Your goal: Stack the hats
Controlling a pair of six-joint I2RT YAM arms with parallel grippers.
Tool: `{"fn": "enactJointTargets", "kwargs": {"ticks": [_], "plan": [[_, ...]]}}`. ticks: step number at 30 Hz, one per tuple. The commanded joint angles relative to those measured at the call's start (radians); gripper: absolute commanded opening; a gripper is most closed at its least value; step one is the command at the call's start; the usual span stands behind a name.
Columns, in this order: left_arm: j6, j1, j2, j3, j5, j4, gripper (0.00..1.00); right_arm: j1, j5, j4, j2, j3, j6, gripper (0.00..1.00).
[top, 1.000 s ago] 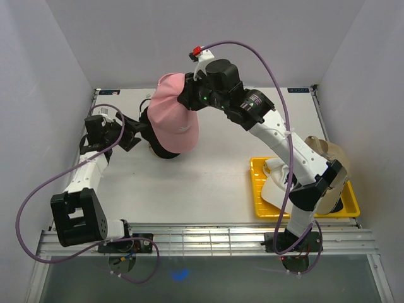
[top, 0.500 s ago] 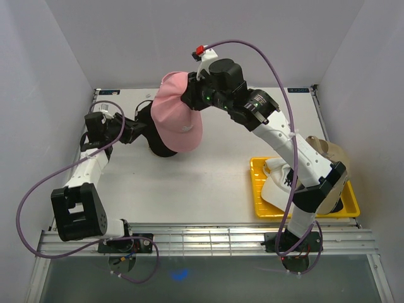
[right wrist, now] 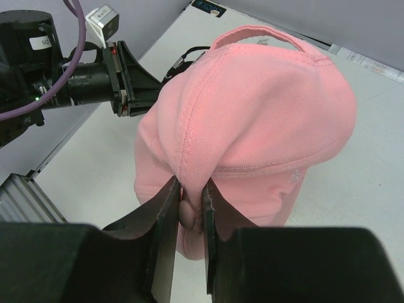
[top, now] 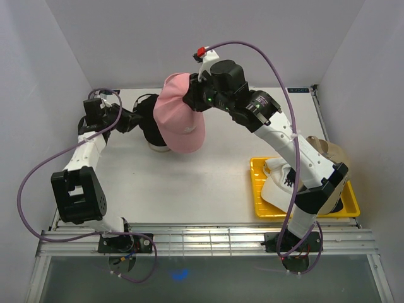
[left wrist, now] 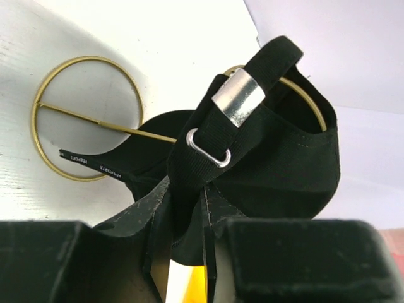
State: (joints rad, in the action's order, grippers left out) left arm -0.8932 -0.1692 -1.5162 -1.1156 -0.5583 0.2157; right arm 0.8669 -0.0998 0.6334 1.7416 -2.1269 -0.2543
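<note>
The upper hat (top: 180,117) overhangs the lower hat (top: 148,118) on the stand (left wrist: 95,118); the tray (top: 255,167) lies right.

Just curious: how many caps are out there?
4. The pink cap hangs in the right gripper over the black cap, which the left gripper pinches; the white cap lies in the yellow tray, the tan cap at its far corner. More could hide underneath.

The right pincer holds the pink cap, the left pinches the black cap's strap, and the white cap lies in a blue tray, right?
Only the colour is wrong: the top external view shows the tray under the white cap is yellow. The right pincer holds the pink cap, the left pincer the black cap's strap.
</note>
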Motion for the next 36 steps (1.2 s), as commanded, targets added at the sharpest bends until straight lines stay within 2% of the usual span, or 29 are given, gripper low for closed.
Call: {"fn": "enactJointTargets", "kwargs": {"ticks": [1,5,6,8,14,19,25,26,27,31,33,36], "plan": [[0.014,-0.006,-0.019,-0.076,0.017,0.060,0.32,0.003,-0.005,-0.063,-0.059,0.004,0.013,0.09],[0.031,-0.004,-0.073,-0.137,0.015,0.126,0.41,0.003,0.014,-0.073,-0.059,0.015,0.027,0.09],[0.034,-0.004,-0.096,-0.148,0.015,0.155,0.47,0.003,0.020,-0.078,-0.057,0.013,0.033,0.09],[0.040,-0.004,-0.116,-0.170,0.008,0.178,0.49,0.003,0.041,-0.087,-0.051,0.019,0.043,0.09],[0.065,-0.006,-0.159,-0.211,-0.018,0.206,0.65,0.003,0.089,-0.156,-0.025,0.027,0.075,0.09],[0.092,-0.004,-0.177,-0.246,-0.032,0.237,0.72,0.006,0.121,-0.225,0.016,0.024,0.099,0.09],[0.102,-0.009,-0.119,-0.265,-0.023,0.257,0.79,0.006,0.129,-0.288,0.073,0.002,0.142,0.08],[0.099,-0.009,-0.110,-0.266,-0.017,0.261,0.89,0.006,0.132,-0.276,0.088,-0.014,0.154,0.08],[0.097,-0.010,-0.086,-0.270,-0.009,0.267,0.93,0.006,0.135,-0.271,0.113,-0.040,0.158,0.08],[0.070,-0.010,-0.018,-0.274,0.078,0.292,0.93,0.006,0.166,-0.300,0.142,-0.030,0.173,0.08],[0.057,-0.012,0.007,-0.273,0.103,0.304,0.98,0.006,0.167,-0.314,0.160,-0.019,0.176,0.08],[0.028,-0.012,0.053,-0.264,0.159,0.321,0.98,0.006,0.164,-0.320,0.186,-0.021,0.179,0.08]]}}
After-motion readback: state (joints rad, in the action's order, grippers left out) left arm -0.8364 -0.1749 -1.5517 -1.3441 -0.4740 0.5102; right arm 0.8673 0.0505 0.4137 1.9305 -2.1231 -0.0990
